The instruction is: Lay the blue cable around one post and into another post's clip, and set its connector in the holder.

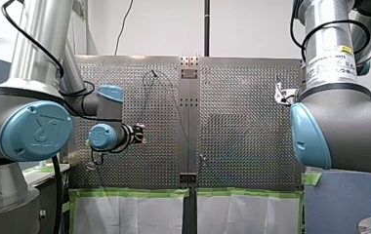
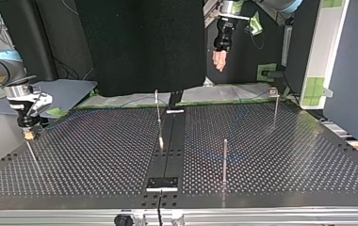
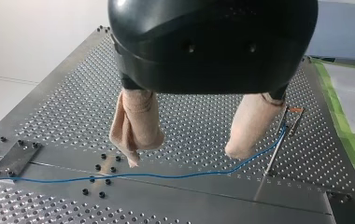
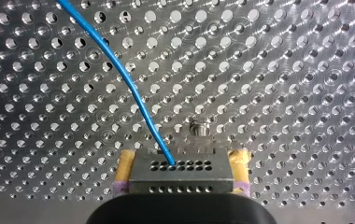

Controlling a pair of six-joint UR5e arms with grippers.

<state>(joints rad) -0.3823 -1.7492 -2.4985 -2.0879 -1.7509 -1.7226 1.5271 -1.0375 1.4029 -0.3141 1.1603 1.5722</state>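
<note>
**One gripper holds the plug, the other is open**

Front view: my left gripper (image 1: 138,132) hangs over the shiny table (image 1: 242,126) full of holes, on the view's left side. The blue cable (image 1: 176,105) looks like a thin dark line here. It bends near the far end of the table and then runs down next to the middle strip. My right arm (image 1: 340,126) fills the right side. I cannot tell what the fingers are doing from here.

Top view: my right gripper (image 2: 28,134) is low at the view's left, right at the tip of a thin post (image 2: 32,153). My left gripper (image 2: 219,61) is up high, far from the table. Three tall posts (image 2: 224,162) stand well apart on the table. A dark plate (image 2: 163,183) sits at the near edge.

Left wrist view: the two tan fingers (image 3: 138,126) are spread wide with nothing between them. The blue cable (image 3: 166,176) lies on the table under them. It goes from a flat plate (image 3: 14,158) across to a leaning post (image 3: 273,154) and climbs up it toward a clip (image 3: 293,114) with an orange bit.

Right wrist view: the yellow pads (image 4: 125,165) pinch a grey connector (image 4: 181,172) with rows of small holes. The blue cable (image 4: 119,74) comes out of one hole and curves away over the table. A small round metal stub (image 4: 199,128) sits just ahead of the connector.
</note>
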